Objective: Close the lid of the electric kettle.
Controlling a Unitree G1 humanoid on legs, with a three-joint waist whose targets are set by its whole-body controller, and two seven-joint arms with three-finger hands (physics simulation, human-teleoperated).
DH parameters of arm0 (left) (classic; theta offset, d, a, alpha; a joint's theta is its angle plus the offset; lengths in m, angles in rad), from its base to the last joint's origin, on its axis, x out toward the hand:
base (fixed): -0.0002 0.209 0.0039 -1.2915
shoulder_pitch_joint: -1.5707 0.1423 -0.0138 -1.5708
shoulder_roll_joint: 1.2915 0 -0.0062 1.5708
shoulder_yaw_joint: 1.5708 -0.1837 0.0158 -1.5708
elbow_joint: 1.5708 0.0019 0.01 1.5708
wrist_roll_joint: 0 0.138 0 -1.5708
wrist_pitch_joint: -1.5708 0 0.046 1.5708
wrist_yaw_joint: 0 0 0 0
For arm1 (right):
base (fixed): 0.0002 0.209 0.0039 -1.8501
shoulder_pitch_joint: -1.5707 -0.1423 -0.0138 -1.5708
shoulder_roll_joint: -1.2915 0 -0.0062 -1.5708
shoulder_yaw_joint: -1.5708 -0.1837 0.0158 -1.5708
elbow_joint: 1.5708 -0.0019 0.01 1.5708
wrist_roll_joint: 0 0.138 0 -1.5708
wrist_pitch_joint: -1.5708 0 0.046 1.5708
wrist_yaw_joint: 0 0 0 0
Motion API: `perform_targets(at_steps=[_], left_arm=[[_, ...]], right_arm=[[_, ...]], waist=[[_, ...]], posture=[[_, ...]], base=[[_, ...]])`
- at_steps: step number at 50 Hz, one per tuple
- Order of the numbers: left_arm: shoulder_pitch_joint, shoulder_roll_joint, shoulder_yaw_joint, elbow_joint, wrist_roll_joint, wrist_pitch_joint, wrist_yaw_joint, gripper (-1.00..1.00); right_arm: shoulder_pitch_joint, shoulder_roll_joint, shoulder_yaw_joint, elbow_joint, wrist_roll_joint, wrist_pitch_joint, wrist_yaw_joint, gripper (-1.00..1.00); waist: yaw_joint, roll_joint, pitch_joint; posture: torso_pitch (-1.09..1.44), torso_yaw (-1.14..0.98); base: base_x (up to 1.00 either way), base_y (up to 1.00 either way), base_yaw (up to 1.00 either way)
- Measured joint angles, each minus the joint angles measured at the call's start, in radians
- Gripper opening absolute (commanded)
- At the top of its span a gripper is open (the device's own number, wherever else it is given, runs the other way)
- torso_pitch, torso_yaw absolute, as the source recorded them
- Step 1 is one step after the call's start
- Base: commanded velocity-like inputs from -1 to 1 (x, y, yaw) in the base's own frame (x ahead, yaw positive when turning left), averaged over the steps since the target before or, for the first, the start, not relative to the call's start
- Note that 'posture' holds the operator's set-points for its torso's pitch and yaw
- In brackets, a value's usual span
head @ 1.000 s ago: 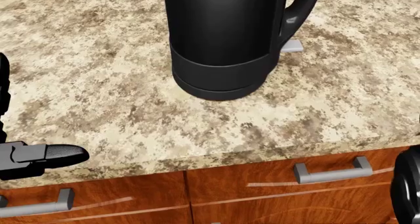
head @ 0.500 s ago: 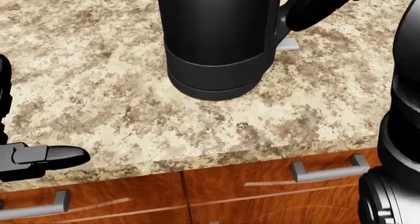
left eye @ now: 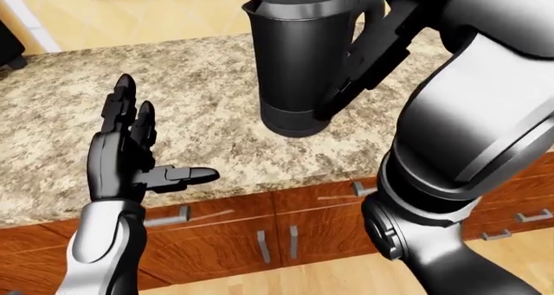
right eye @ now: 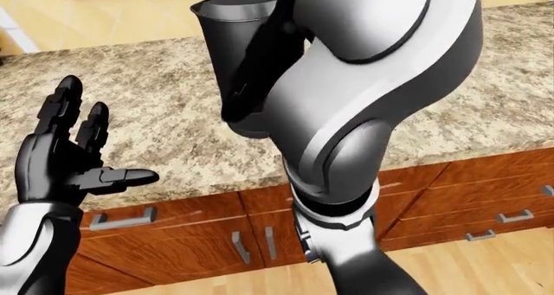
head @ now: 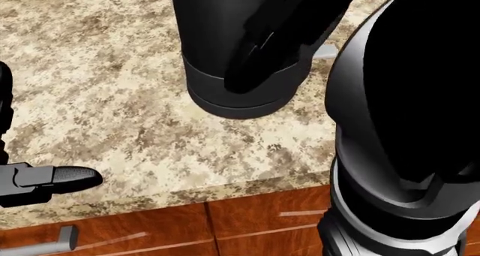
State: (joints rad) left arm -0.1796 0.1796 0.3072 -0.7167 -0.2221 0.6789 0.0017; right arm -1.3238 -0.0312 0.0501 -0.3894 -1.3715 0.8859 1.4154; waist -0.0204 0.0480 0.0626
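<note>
Three views checked.
Left-eye: kettle upright mid-desk; left robot hand released, fingers spread, well apart.
Head: right arm crosses kettle.
Right-eye: right robot hand hidden, state unreadable.
Judgement: kettle rigid, smooth; press lid top.

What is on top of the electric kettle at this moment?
In the left-eye view the electric kettle stands on the granite counter. Its rim and spout show near the top edge. The right arm reaches over it and covers the lid area and the right hand.
</note>
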Motion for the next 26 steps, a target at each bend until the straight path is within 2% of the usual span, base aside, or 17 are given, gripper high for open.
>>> perform_targets(at_steps=[6, 26], left_arm=[[-0.002, -0.001, -0.003, -0.002, 0.001, -0.005, -0.001, 1.00], [0.003, -0.003, -0.006, 0.015, 0.009, -0.027, -0.008, 1.00]], right_arm=[[-0.056, 0.016, -0.009, 0.028, -0.023, -0.017, 0.031, 1.00], [-0.038, -0.028, -0.025, 0.037, 0.016, -0.017, -0.003, 1.00]], waist=[[-0.002, 0.004, 0.001], [-0.003, 0.006, 0.002]], posture=[[0.00, 0.00], [0.00, 0.00]], base=[[0.00, 0.00, 0.00], [0.00, 0.00, 0.00]])
